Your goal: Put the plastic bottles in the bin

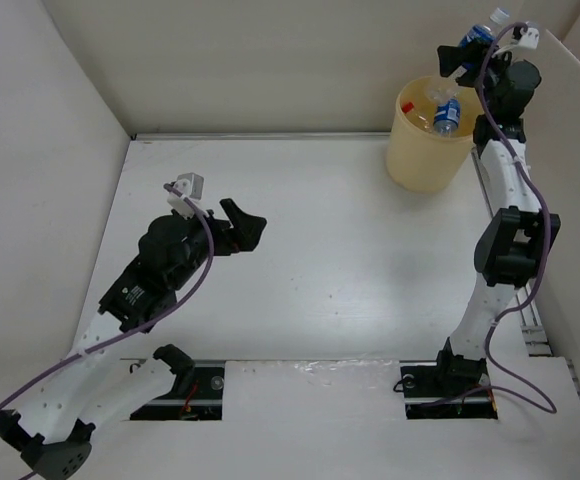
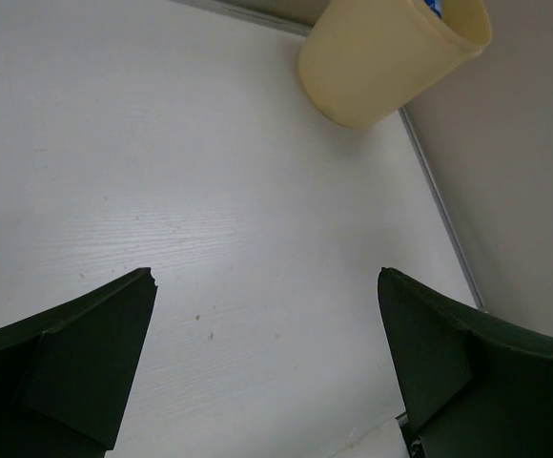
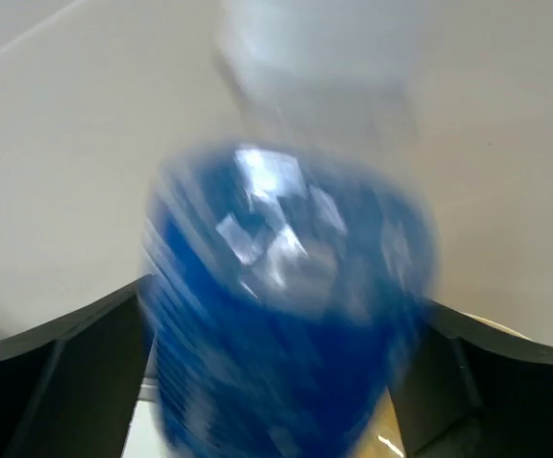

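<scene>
The bin [image 2: 372, 76] is smooth matt plastic, the table [image 2: 210, 191] matt with faint wood grain, the blue-labelled bottle [image 3: 286, 315] glossy.

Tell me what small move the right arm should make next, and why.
Probably carry the right hand a little nearer, over the bin: its blue-labelled bottle seems to hang beyond the far rim, so releasing now might miss.

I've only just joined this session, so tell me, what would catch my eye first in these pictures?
The right gripper is letting go of a blue-labelled bottle in the air by the yellow bin at the table's far right; its blurred label fills the right wrist view. A second bottle with a blue label lies inside the bin. The left gripper hangs open over bare table.
</scene>
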You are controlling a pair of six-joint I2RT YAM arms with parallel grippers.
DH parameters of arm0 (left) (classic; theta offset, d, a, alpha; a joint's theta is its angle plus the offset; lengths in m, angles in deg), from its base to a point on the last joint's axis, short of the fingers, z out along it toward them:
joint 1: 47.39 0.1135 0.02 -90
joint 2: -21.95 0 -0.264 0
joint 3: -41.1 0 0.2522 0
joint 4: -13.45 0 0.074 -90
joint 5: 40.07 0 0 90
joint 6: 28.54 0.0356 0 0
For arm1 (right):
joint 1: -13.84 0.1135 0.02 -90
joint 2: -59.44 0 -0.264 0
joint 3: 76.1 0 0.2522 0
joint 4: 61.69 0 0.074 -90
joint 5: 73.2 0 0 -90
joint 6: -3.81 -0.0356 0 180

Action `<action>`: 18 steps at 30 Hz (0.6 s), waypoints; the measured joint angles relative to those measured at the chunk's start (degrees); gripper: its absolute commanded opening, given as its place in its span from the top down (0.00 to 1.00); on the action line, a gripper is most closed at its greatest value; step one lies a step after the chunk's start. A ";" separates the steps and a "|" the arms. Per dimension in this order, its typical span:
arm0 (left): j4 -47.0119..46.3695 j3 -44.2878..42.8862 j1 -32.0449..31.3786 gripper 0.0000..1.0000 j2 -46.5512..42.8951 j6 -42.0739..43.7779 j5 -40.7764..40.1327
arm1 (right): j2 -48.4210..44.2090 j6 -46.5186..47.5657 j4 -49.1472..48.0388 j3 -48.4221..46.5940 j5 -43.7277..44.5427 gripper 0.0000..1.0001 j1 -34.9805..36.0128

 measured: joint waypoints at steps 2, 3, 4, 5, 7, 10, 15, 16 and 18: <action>0.26 0.07 0.00 0.00 -2.05 -0.24 -0.11 | 0.48 1.53 2.03 -1.86 0.92 0.00 -0.31; 0.39 0.17 0.00 0.00 -2.75 -0.28 -0.22 | 0.61 1.84 2.75 -2.43 1.29 0.00 -0.55; 0.55 0.33 0.00 0.00 -3.21 -0.31 -0.35 | 0.68 2.05 3.39 -2.91 1.55 0.00 -0.63; 0.85 0.44 0.00 0.00 -3.65 -0.33 -0.44 | 0.79 2.38 3.76 -3.21 1.75 0.00 -0.74; 1.36 0.66 0.00 0.00 -3.98 -0.33 -0.85 | 1.38 3.04 4.79 -4.44 2.14 0.00 -0.81; 2.29 1.18 0.00 0.00 -3.41 -0.33 -1.66 | 2.40 3.48 6.23 -5.99 2.05 0.00 -0.83; 5.11 1.14 0.00 0.00 -2.45 -0.28 -4.59 | -0.20 4.74 9.73 -3.26 -0.09 0.00 -0.24; 6.54 0.59 0.00 0.00 -2.23 -0.24 -5.64 | -2.60 6.54 11.43 -0.96 -0.09 0.00 0.09; 9.07 -1.55 0.00 0.00 -1.05 0.02 -8.17 | -8.41 10.25 17.62 2.93 -0.48 0.00 1.27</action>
